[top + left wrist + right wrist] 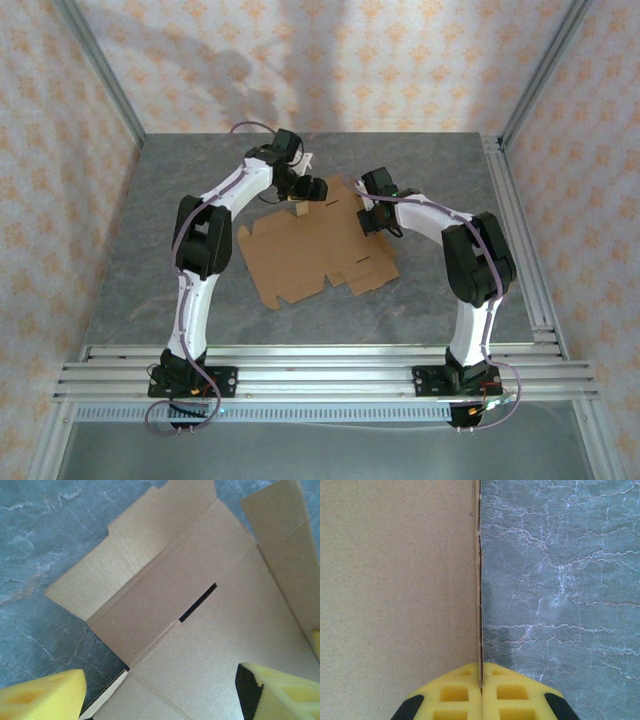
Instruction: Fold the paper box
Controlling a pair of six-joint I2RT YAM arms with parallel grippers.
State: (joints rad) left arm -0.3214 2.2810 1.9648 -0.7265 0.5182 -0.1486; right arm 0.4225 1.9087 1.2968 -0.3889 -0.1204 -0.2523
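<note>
Left fingers (40, 697) stand wide apart, holding nothing, just above the paper box (315, 250) near its slot (198, 602). Right fingers (455, 697) are pressed together on the box's right edge. Mostly flat on the table (180, 190), it spreads from both pairs toward the arms' bases.

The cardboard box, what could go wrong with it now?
1. The right tool looks shut on just a thin edge of the cardboard box, so the edge might slip out or tear.
2. The left tool hovers open above the panel with the slot. Pushing down there could crease the wrong fold.
</note>
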